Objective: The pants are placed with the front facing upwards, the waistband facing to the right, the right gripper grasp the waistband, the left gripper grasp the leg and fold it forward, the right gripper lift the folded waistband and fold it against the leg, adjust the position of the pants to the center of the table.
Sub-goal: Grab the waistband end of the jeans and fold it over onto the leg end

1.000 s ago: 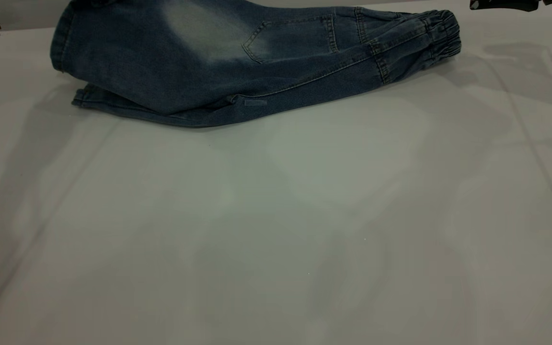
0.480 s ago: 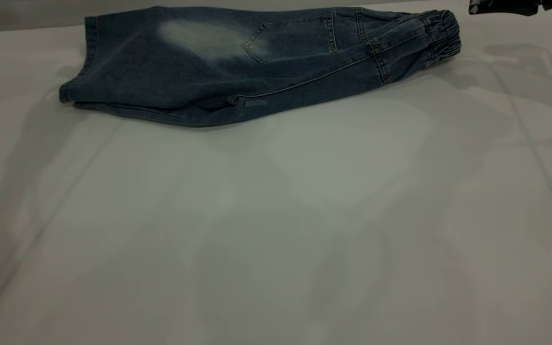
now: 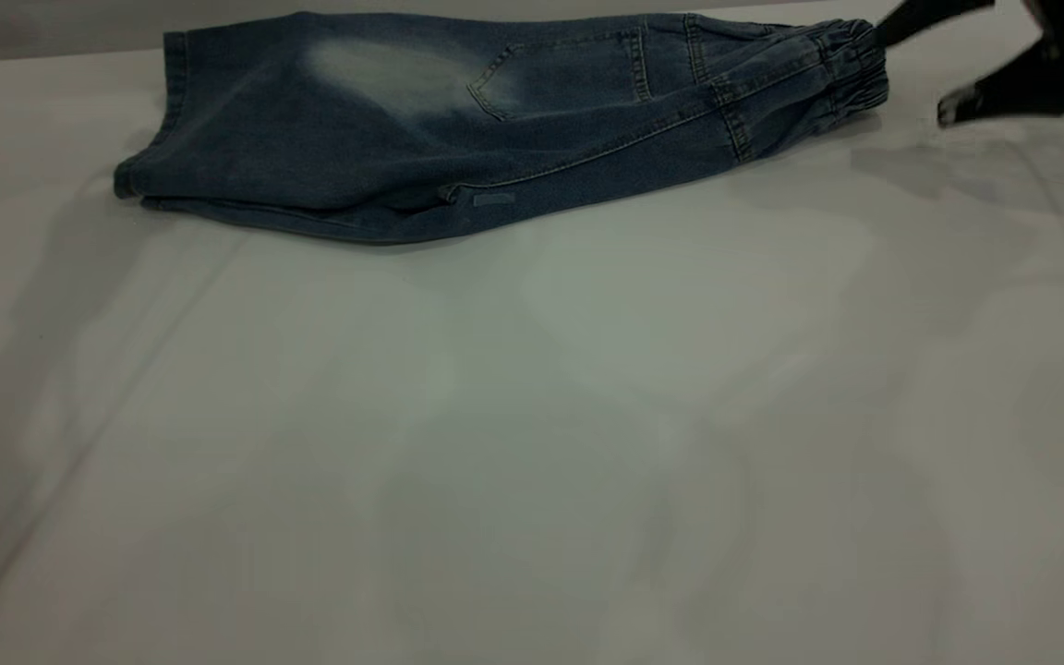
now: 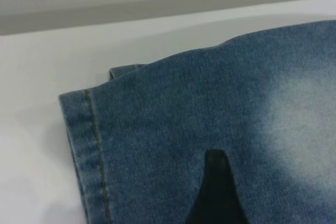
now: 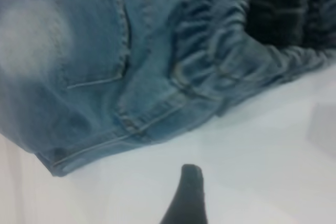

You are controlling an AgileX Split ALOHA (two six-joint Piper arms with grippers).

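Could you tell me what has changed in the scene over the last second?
The leg end of the pants, raised a second ago, has dropped flat onto the table. The right gripper has swung down into view beside the waistband, not touching it. The waistband end and the fold have stayed put.

Dim, greyish light is falling on the worktop [image 3: 532, 443], which is showing soft overlapping shadows and pale reflected patches. The right gripper [image 3: 1003, 92] is smearing with motion blur; the right wrist view is looking soft.
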